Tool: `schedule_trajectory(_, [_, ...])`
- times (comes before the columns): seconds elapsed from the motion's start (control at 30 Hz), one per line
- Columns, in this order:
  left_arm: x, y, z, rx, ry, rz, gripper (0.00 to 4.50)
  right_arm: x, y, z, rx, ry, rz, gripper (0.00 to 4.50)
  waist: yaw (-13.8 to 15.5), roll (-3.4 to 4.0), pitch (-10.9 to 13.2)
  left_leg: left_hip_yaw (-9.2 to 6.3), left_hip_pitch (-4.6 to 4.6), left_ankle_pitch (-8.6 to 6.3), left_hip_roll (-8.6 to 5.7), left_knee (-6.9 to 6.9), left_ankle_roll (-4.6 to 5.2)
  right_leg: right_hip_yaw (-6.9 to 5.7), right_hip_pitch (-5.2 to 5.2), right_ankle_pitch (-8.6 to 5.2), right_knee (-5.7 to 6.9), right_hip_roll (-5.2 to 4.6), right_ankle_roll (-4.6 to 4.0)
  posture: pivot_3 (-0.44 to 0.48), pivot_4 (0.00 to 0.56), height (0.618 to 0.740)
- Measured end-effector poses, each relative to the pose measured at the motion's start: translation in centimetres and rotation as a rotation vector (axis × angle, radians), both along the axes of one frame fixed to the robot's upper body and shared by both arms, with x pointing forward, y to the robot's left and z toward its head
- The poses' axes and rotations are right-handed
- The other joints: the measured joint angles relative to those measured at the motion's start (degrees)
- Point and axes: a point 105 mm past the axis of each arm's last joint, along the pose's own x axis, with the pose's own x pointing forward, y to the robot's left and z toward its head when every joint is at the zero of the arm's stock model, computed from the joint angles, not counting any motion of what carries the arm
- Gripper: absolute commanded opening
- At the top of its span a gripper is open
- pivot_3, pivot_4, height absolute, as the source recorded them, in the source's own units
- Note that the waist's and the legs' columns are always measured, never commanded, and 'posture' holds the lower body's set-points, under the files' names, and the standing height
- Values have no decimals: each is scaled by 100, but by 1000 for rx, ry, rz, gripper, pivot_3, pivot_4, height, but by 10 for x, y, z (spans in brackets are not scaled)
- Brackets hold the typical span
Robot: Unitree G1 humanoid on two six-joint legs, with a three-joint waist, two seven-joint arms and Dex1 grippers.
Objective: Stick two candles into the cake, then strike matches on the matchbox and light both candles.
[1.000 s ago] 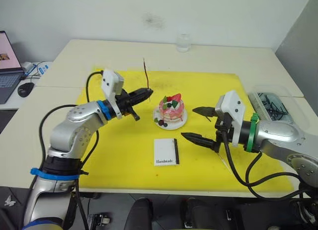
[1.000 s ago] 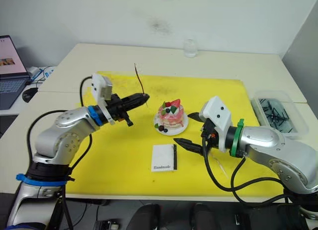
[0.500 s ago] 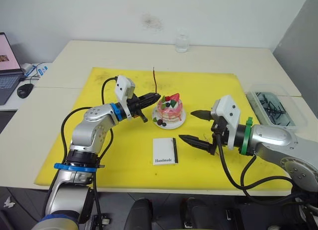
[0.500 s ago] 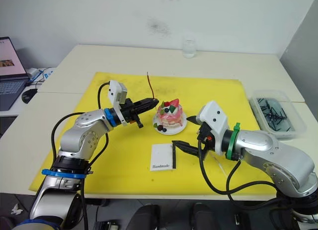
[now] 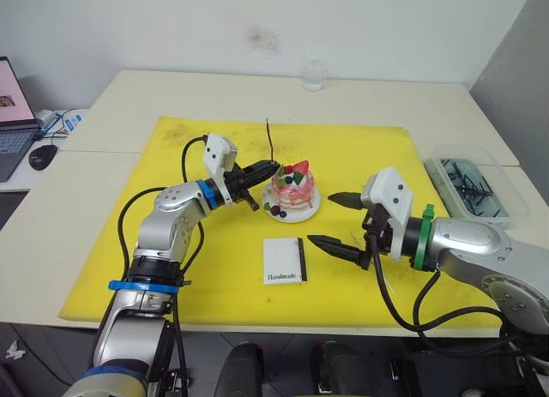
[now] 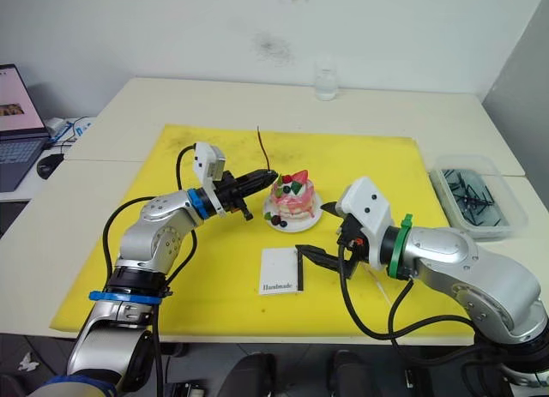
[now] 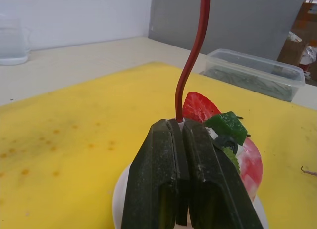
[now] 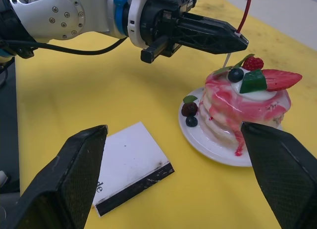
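While the left hand (image 5: 273, 167) pinched a thin red-brown candle (image 5: 270, 138) upright, its pale lower tip sat just above the pink cake (image 5: 294, 188) on its white plate (image 5: 307, 214), by the strawberry (image 7: 200, 108). Nearby on the yellow mat (image 5: 206, 268), the white matchbox (image 5: 286, 261) read "Handmade", black strip toward the right hand (image 5: 328, 219), whose fingers stood wide apart, holding nothing, beside the cake. Dark sticks filled a clear tub (image 5: 467, 188) on the surface (image 5: 111, 97).
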Motion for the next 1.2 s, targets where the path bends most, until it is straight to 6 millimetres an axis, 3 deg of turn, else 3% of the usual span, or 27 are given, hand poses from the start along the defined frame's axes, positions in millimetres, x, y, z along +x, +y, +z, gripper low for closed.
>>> schedule_trajectory(0.53, [3, -2, -3, -4, -3, 6, 0, 0, 0, -3, -5, 4, -11, 4463, -1, 0, 0, 0, 0, 0, 0, 8, 0, 1, 2, 2, 4, 2, 2, 0, 150, 740])
schedule_trajectory(1.17, [3, -3, -27, 65, -45, 35, 0, -4, -2, -10, -20, 10, -11, 4463, -1, 1, -1, -3, 12, -1, 2, 59, 1, -6, 42, 19, 6, 2, 22, 0, 150, 740])
schedule_trajectory(1.2, [3, -2, -27, 63, -43, 38, 315, -3, -2, -10, -21, 8, -13, 4494, -1, 1, -1, -3, 14, -1, 2, 60, 1, -6, 46, 20, 5, 2, 22, 0, 150, 740])
